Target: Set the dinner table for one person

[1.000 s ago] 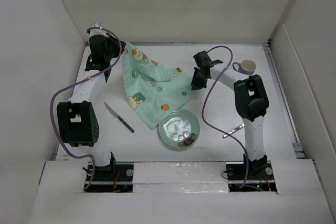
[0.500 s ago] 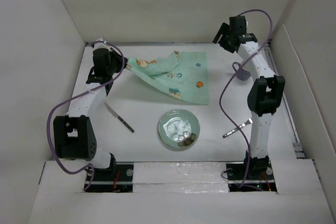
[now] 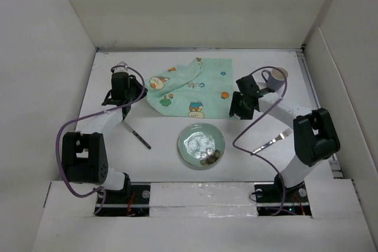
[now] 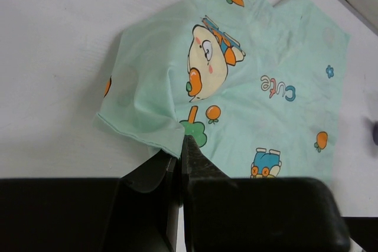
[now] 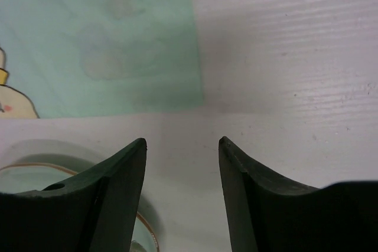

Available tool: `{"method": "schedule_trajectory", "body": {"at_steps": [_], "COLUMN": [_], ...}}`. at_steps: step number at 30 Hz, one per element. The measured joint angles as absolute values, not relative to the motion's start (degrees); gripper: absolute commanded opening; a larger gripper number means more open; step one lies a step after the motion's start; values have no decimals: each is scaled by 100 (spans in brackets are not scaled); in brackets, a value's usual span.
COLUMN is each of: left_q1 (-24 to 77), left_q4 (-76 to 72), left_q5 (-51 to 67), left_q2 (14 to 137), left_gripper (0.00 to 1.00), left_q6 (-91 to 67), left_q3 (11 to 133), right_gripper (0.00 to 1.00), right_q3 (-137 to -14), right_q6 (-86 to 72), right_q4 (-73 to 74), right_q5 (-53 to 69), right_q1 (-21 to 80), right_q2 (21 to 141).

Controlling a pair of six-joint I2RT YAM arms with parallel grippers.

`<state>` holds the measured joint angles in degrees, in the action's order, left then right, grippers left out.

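On the dinner table [image 3: 159, 163], beyond the plate [image 3: 202, 144], the cloth [image 3: 192, 87] now lies spread. The right gripper [image 5: 182, 146] has let go, jaws apart and empty, while the left gripper [image 4: 181, 149] still pinches its corner — mat nearly laid.

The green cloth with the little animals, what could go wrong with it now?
The left gripper pinches only the folded left edge of the cloth, so a pull might bunch it rather than flatten it. The open right gripper hangs by the plate and the cloth's near corner; reaching down, it might bump the plate. The cup stands close beyond the right arm and could be knocked.
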<state>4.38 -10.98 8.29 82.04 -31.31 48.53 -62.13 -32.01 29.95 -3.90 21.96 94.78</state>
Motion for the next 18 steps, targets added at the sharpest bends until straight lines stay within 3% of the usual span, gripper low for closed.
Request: {"method": "schedule_trajectory", "body": {"at_steps": [3,6,11,12,15,18], "left_q1": [438,440,438,438,440,440], "left_q4": [-1041,-1026,-893,-862,-696,-539], "left_q5": [766,676,429,388,185,-12], "left_q2": [8202,8202,8202,8202,8202,8202], "left_gripper": [0,10,36,36,49,55], "left_q6": [-3085,-3044,-3028,-3035,-3055,-3100], "left_q3": [4831,4831,4829,4829,4829,4831], "right_gripper": [58,57,54,54,51,44], "right_q3": [-6058,-6027,-6034,-6086,-6329,-6528], "right_q6": [-3328,-3457,-3607,-3610,-3629,-3632], "right_q4": [2980,2897,2825,2825,2836,2829], "right_q5": [-484,-495,-539,-539,-639,-709], "right_q1": [2237,2298,2307,2307,2307,2305], "right_q2": [9491,9570,9856,9907,10116,10280]}}
